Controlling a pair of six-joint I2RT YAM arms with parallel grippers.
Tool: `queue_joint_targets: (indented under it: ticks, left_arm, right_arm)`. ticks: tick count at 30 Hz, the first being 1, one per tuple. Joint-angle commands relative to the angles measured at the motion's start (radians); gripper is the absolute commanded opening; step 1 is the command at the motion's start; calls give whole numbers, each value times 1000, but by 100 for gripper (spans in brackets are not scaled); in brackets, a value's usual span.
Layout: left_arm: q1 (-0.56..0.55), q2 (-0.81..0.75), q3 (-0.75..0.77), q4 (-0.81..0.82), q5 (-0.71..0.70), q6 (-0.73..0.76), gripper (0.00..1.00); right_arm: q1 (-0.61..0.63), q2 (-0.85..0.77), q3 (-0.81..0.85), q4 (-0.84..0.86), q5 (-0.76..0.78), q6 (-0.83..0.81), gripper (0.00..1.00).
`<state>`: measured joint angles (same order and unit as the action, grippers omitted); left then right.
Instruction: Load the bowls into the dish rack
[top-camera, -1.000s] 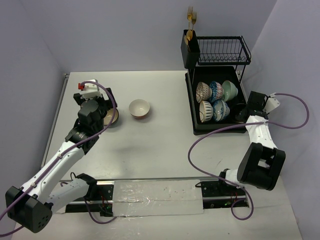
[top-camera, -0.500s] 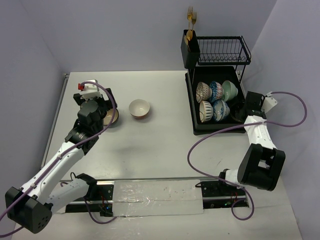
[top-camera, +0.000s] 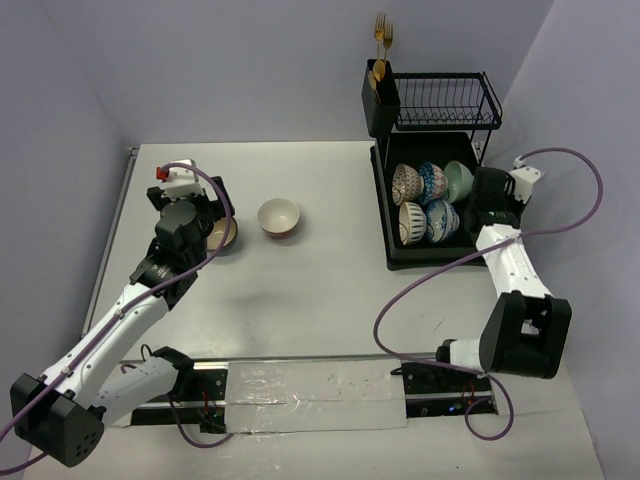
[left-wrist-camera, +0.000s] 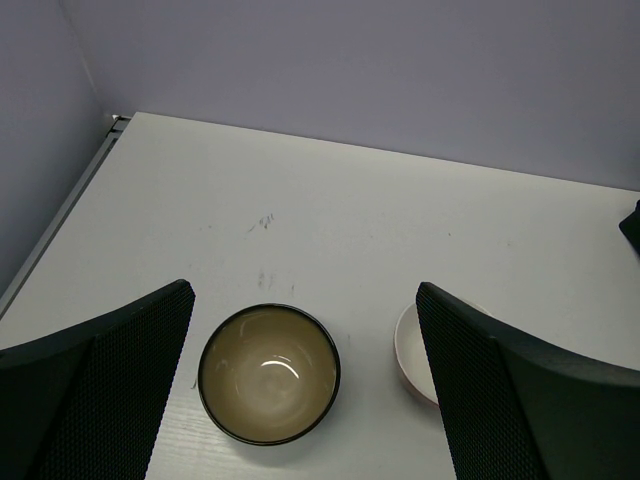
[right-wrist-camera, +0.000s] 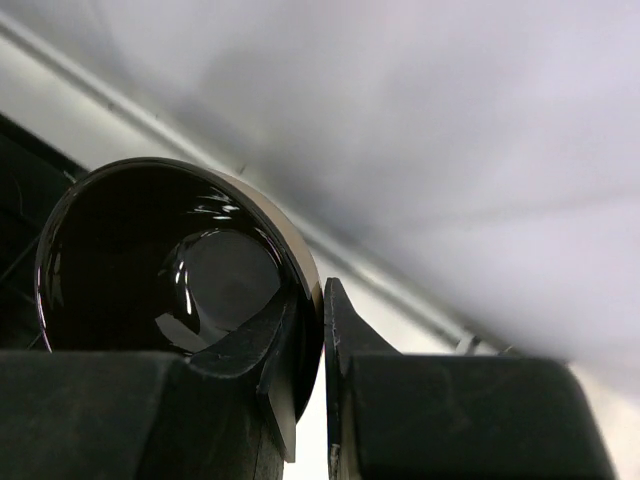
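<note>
A tan dark-rimmed bowl (top-camera: 222, 234) sits upright on the table under my left gripper (top-camera: 186, 222). In the left wrist view it (left-wrist-camera: 268, 373) lies between the wide-open fingers of the left gripper (left-wrist-camera: 305, 297). A white bowl with a red outside (top-camera: 279, 217) stands to its right, partly behind one finger (left-wrist-camera: 413, 352). The black dish rack (top-camera: 430, 260) holds several bowls on edge, among them a mint green one (top-camera: 459, 180). My right gripper (right-wrist-camera: 322, 300) is shut on the rim of a glossy dark bowl (right-wrist-camera: 170, 260), at the rack's right side (top-camera: 488, 198).
A black utensil holder (top-camera: 380, 100) with gold forks hangs on the rack's upper wire tier (top-camera: 445, 100). The grey walls stand close behind and to the right of the rack. A purple cable (top-camera: 430, 275) loops from the right arm over the table.
My right gripper has moved up at the rack's right side and closed on the dark bowl. The left arm and the two table bowls have not moved.
</note>
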<state>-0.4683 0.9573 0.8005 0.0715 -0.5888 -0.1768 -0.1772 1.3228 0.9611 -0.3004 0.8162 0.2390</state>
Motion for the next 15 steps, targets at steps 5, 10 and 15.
queue_joint_targets:
  ticks: [5,10,15]
  left_arm:
    - [-3,-20,-3,47,10,13,99]
    - [-3,-26,-4,48,6,19,99]
    - [-3,-32,-6,51,-3,26,99]
  right_arm:
    - [82,-1,12,380,213,-428,0]
    - [156,39,-71,662,222,-731,0]
    - [203,98,-105,794,209,-881,0]
